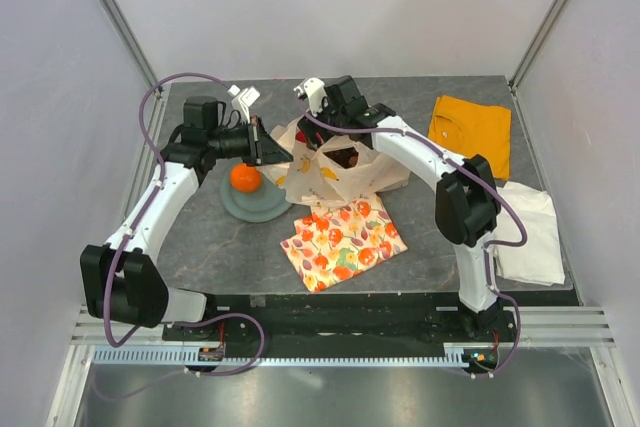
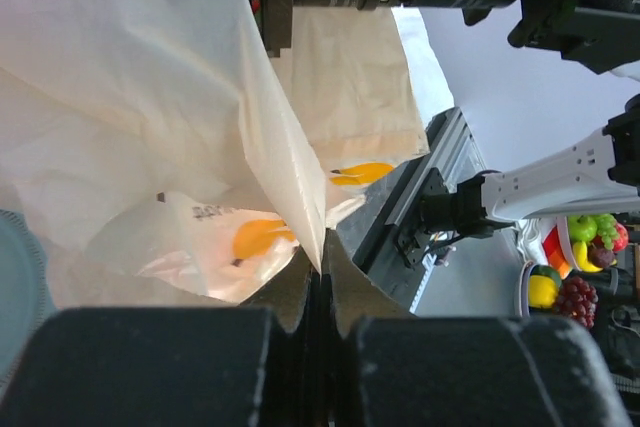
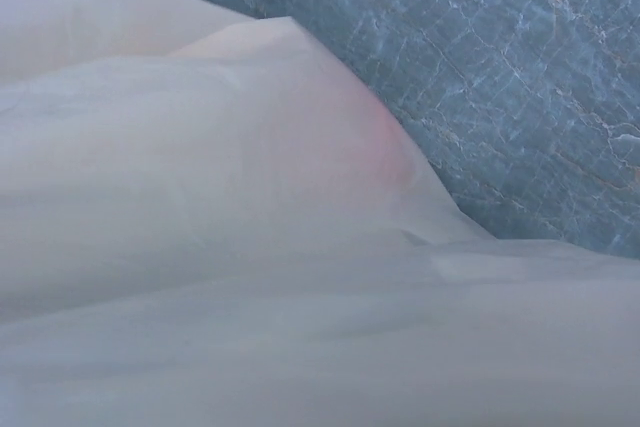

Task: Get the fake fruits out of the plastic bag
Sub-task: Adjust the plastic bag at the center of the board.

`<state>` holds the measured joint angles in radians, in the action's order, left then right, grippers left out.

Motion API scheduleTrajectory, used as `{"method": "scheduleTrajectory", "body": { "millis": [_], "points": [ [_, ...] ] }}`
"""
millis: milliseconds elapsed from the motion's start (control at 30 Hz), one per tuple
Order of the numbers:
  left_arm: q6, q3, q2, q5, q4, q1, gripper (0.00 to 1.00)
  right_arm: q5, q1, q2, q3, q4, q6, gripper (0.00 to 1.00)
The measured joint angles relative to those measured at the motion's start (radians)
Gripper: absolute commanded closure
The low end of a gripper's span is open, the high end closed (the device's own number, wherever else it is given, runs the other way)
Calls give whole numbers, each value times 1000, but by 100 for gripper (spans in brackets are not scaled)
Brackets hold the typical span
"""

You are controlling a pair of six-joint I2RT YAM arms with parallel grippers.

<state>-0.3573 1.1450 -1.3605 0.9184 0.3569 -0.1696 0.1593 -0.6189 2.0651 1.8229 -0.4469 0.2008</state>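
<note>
Grey stone table (image 1: 450, 237) is carrying the plastic bag (image 1: 330, 182) at its centre.
Left gripper (image 2: 320, 269) is clamping the bag's 9 o'clock edge; right gripper (image 1: 338, 129) is standing at its 12 o'clock side, jaws impossible to tell; orange (image 1: 245, 177) is resting on a plate (image 1: 262, 209) at 9 o'clock.

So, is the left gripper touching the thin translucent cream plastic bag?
Touching. The left wrist view shows the left gripper shut on a fold of the thin cream plastic bag, pinched between its fingertips.

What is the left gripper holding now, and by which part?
The left gripper is shut on the bag, pinching a fold of its thin film on the bag's left side.
</note>
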Motion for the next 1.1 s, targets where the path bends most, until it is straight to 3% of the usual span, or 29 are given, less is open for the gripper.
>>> {"method": "scheduleTrajectory", "body": {
  "millis": [267, 433, 600, 733, 833, 900, 1067, 1100],
  "points": [
    [3, 0, 0, 55, 23, 0, 98, 0, 2, 72, 39, 4, -101, 35],
    [19, 0, 11, 51, 66, 6, 99, 8, 14, 68, 32, -68, -60, 39],
    [37, 0, 27, 48, 84, 16, 99, 43, 32, -85, -183, -173, 31, 39],
    [46, 0, 31, 48, 84, 17, 99, 92, 37, -201, -313, -259, 79, 32],
    [48, 0, 32, 53, 84, 17, 98, 122, 37, -265, -317, -295, 135, 23],
    [48, 0, 32, 61, 84, 17, 98, 137, 37, -308, -304, -307, 175, 23],
    [48, 0, 32, 93, 85, 17, 98, 137, 37, -361, -188, -299, 217, 32],
    [48, 0, 32, 100, 86, 17, 98, 134, 37, -365, -176, -283, 216, 39]
  ]
}}
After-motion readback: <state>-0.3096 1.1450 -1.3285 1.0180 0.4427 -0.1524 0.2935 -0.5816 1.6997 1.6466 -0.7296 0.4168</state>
